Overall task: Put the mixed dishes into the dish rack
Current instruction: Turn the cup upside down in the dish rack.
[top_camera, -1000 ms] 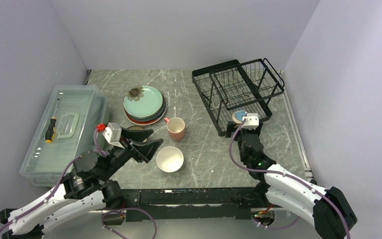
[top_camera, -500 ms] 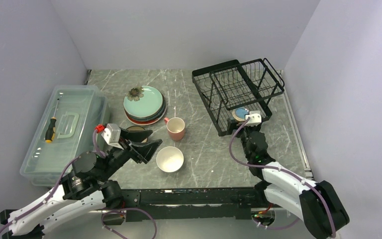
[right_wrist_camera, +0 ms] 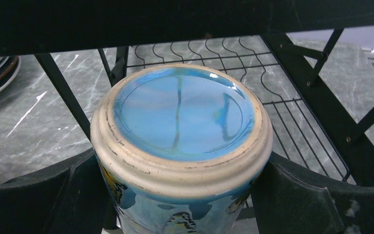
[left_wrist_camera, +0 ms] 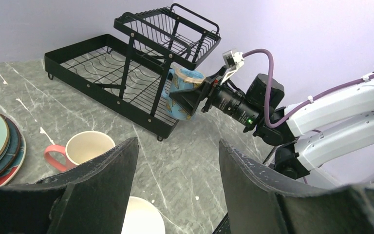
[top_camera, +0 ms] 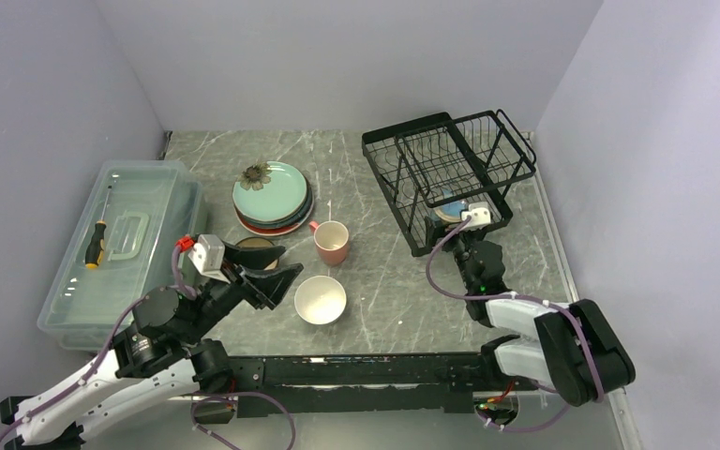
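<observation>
My right gripper (top_camera: 457,219) is shut on the blue mug (top_camera: 448,207), held upside down at the front edge of the black dish rack (top_camera: 450,169), under its basket tier. The right wrist view shows the mug's base (right_wrist_camera: 180,112) between my fingers (right_wrist_camera: 53,195) above the rack's wires (right_wrist_camera: 292,112). My left gripper (top_camera: 277,264) is open and empty, above the table beside the brown bowl (top_camera: 255,246), which it partly hides. The white bowl (top_camera: 320,299), the pink mug (top_camera: 331,241) and the stacked plates (top_camera: 272,195), mint-green on top, are on the table.
A clear plastic box (top_camera: 122,244) with a screwdriver (top_camera: 96,246) on its lid stands at the left. The left wrist view shows the rack (left_wrist_camera: 126,63), the blue mug (left_wrist_camera: 182,92) and the pink mug (left_wrist_camera: 85,148). Walls close in on three sides.
My right gripper has carried the blue mug farther forward, from in front of the rack to under its basket tier. The left arm has shifted only slightly.
</observation>
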`<control>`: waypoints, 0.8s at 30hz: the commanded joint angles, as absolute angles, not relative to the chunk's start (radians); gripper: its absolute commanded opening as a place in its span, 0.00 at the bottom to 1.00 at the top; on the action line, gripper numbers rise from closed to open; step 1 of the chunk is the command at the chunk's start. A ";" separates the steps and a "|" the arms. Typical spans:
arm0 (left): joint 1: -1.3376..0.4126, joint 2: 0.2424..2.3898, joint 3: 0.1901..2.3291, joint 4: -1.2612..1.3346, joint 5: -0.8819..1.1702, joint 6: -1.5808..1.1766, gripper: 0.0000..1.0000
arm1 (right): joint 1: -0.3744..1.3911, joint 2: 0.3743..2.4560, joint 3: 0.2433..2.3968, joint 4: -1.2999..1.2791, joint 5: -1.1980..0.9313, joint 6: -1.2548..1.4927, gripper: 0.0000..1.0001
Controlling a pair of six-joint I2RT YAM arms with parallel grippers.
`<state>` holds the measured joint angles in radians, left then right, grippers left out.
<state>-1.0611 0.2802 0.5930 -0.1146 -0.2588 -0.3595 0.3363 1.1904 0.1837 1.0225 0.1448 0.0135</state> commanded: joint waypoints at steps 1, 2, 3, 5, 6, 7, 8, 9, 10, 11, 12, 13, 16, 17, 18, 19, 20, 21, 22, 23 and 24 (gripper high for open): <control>-1.066 0.266 0.623 -0.107 -0.247 -0.339 0.66 | 0.323 1.220 0.218 1.337 0.069 -0.024 0.50; -1.065 0.265 0.623 -0.109 -0.247 -0.340 0.66 | 0.320 1.236 0.223 1.352 0.063 -0.026 0.50; -1.065 0.264 0.621 -0.109 -0.248 -0.340 0.67 | 0.318 1.250 0.229 1.361 0.058 -0.029 0.50; -1.065 0.264 0.624 -0.112 -0.247 -0.341 0.67 | 0.315 1.271 0.243 1.364 0.045 -0.035 0.50; -1.065 0.265 0.626 -0.114 -0.248 -0.341 0.66 | 0.313 1.284 0.250 1.368 0.041 -0.038 0.50; -1.065 0.264 0.627 -0.116 -0.248 -0.339 0.66 | 0.312 1.298 0.253 1.379 0.038 -0.039 0.50; -1.065 0.263 0.628 -0.117 -0.248 -0.339 0.66 | 0.309 1.312 0.259 1.397 0.033 -0.040 0.50; -1.065 0.263 0.627 -0.117 -0.248 -0.339 0.66 | 0.308 1.326 0.264 1.408 0.029 -0.040 0.50; -1.065 0.262 0.627 -0.117 -0.250 -0.339 0.66 | 0.307 1.341 0.271 1.416 0.025 -0.041 0.51; -1.065 0.262 0.629 -0.118 -0.249 -0.339 0.66 | 0.306 1.354 0.281 1.417 0.021 -0.045 0.51; -1.066 0.262 0.629 -0.120 -0.249 -0.341 0.66 | 0.304 1.366 0.287 1.421 0.018 -0.047 0.51; -1.065 0.263 0.629 -0.121 -0.250 -0.342 0.66 | 0.304 1.379 0.292 1.430 0.016 -0.046 0.50; -1.065 0.264 0.632 -0.127 -0.249 -0.343 0.66 | 0.301 1.417 0.307 1.460 0.014 -0.042 0.51; -1.066 0.264 0.633 -0.128 -0.250 -0.342 0.66 | 0.301 1.426 0.314 1.466 0.012 -0.041 0.50; -1.065 0.265 0.635 -0.130 -0.250 -0.342 0.66 | 0.300 1.437 0.320 1.475 0.013 -0.041 0.50; -1.065 0.265 0.636 -0.131 -0.250 -0.341 0.66 | 0.299 1.450 0.325 1.483 0.014 -0.042 0.51; -1.065 0.265 0.637 -0.133 -0.251 -0.341 0.66 | 0.298 1.461 0.331 1.490 0.011 -0.042 0.51; -1.066 0.265 0.638 -0.133 -0.252 -0.339 0.66 | 0.298 1.474 0.338 1.494 0.009 -0.043 0.51; -1.066 0.266 0.638 -0.133 -0.253 -0.339 0.66 | 0.296 1.489 0.344 1.501 0.009 -0.042 0.50; -1.065 0.265 0.638 -0.133 -0.254 -0.340 0.66 | 0.295 1.502 0.346 1.515 0.008 -0.040 0.51; -1.065 0.266 0.637 -0.133 -0.254 -0.340 0.66 | 0.295 1.518 0.347 1.532 0.008 -0.036 0.51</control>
<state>-1.0611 0.2764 0.5964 -0.1474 -0.2592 -0.3592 0.3031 1.4979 0.2810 1.2755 0.0311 -0.0345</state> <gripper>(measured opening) 0.659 0.902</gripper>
